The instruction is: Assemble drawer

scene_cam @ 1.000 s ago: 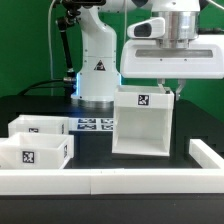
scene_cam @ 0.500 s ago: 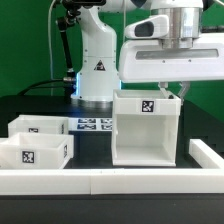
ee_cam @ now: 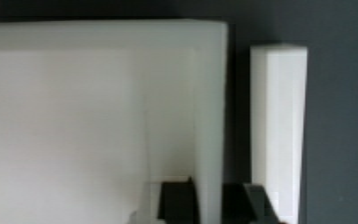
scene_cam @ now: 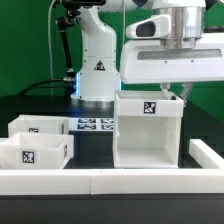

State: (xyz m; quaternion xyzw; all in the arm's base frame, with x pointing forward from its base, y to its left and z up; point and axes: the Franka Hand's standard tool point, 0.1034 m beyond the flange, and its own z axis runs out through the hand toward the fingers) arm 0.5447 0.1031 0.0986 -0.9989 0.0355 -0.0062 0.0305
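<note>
The drawer's casing point(scene_cam: 148, 130) is a tall white open-fronted box with a square tag near its top. It stands upright on the black table at the exterior view's centre right. My gripper point(scene_cam: 172, 93) comes down from above on the casing's top edge at its right side. In the wrist view the two black fingers point(ee_cam: 176, 200) stand on either side of the casing's thin side wall point(ee_cam: 208, 110), so my gripper point(ee_cam: 217, 203) is shut on it. Two shallow white trays, each with a tag, sit at the left: one farther back point(scene_cam: 40, 127), one nearer point(scene_cam: 35, 152).
The marker board point(scene_cam: 95, 125) lies behind the casing, in front of the arm's white base point(scene_cam: 95, 70). A long low white rail point(scene_cam: 110, 180) runs along the front and turns up the right side point(scene_cam: 205, 153); it shows beside the casing in the wrist view point(ee_cam: 279, 120).
The casing, held at its top right edge, has slid forward toward the front rail and shifted a little to the exterior view's right. The trays have not moved.
</note>
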